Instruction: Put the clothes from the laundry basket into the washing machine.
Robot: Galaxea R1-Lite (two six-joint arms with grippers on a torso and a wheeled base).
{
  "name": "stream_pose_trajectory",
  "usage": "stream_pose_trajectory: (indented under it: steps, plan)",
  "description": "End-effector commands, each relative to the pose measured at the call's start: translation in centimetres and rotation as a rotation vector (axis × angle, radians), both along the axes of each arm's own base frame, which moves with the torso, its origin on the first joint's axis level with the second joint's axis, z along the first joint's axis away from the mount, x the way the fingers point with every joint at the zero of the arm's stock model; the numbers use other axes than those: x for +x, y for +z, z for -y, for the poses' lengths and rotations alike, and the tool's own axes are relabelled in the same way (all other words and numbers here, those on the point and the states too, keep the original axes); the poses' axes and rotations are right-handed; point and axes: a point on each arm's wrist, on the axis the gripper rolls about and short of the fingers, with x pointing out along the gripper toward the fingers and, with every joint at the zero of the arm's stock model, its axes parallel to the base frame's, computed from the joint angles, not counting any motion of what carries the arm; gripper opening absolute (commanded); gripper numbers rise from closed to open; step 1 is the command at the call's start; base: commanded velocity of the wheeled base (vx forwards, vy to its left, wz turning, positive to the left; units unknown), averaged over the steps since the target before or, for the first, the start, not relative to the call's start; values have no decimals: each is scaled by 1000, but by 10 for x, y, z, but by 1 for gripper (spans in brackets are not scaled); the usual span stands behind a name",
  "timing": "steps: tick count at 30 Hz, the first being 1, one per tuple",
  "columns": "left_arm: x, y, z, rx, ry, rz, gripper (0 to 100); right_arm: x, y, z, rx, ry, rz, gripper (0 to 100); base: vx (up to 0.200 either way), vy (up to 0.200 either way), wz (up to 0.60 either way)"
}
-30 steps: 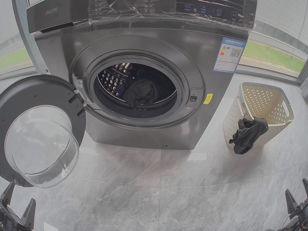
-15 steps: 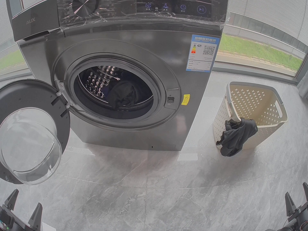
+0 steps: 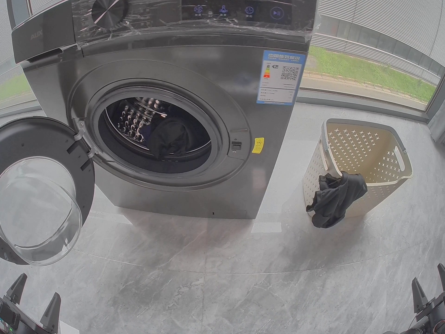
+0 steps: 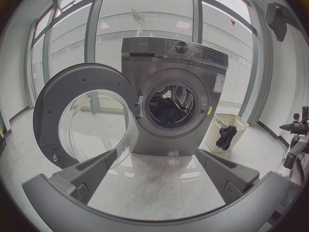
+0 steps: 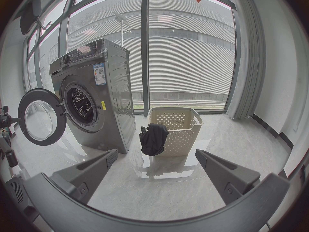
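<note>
One dark garment (image 3: pixel 336 199) hangs over the rim of the laundry basket (image 3: pixel 371 150), beside the open washing machine (image 3: pixel 185 66). Our left claw (image 3: pixel 37 291) and right claw (image 3: pixel 429 279) sit spread, empty; next we likely reach for that garment

The head view's bottom edge cuts off my left pincer (image 3: pixel 38 287) and right pincer (image 3: pixel 427 274). Its left edge cuts off the open door (image 3: pixel 46 140).
</note>
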Motion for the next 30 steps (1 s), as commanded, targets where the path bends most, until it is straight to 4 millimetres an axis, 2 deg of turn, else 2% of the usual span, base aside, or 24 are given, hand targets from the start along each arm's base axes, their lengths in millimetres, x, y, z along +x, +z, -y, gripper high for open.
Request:
stream_pose_trajectory:
  steps: [1,14,18,24,30]
  plan:
    - [2,-5,0,0,2,-24,100,0,-2,0,0,0,-6,100,0,-200,0]
    - [2,-5,0,8,-2,-23,100,0,-2,0,3,1,-5,100,0,-200,0]
    - [2,-5,0,8,-2,-23,100,0,-2,0,-1,1,-6,100,0,0,-450]
    - [1,-10,0,41,11,-76,100,1,-2,0,-1,1,-8,100,0,0,0]
    - [1,-10,0,46,16,-73,100,1,-2,0,-1,-2,-9,100,0,-200,0]
